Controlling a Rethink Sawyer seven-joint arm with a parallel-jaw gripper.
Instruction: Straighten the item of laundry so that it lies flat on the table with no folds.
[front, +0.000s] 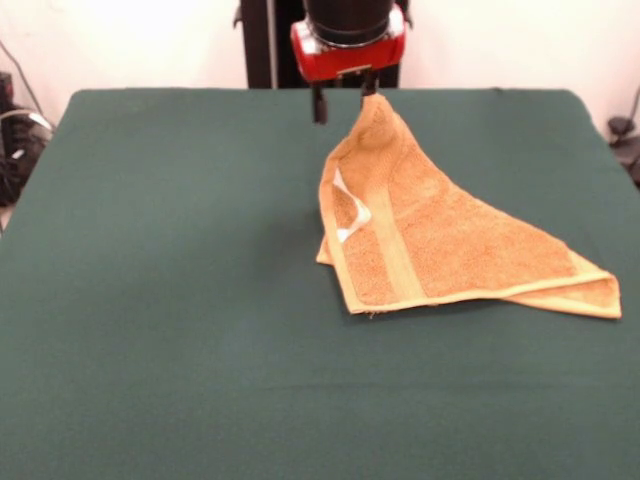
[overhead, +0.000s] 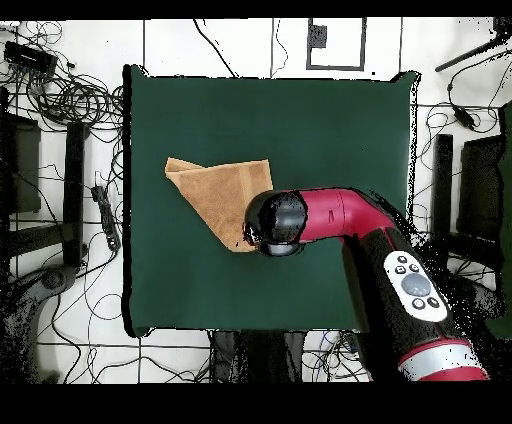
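Observation:
The golden-orange towel (front: 440, 240) lies right of the middle of the dark green table (front: 160, 300), folded over itself. One corner is pulled up into a peak at my gripper (front: 348, 102), which is partly open above the table's far part. The woven band (front: 397, 255) and the white tag (front: 350, 215) face the camera on the raised flap. The towel's low end reaches the right edge of the front view. In the overhead view the towel (overhead: 215, 190) lies on the left half of the table (overhead: 320, 130). The arm's head (overhead: 275, 222) covers its nearest corner and the gripper.
The red arm (overhead: 350, 215) reaches in over the table from the bottom right of the overhead view. Cables and dark equipment (overhead: 60, 100) lie on the floor around the table. Bare green cloth lies left of the towel in the front view.

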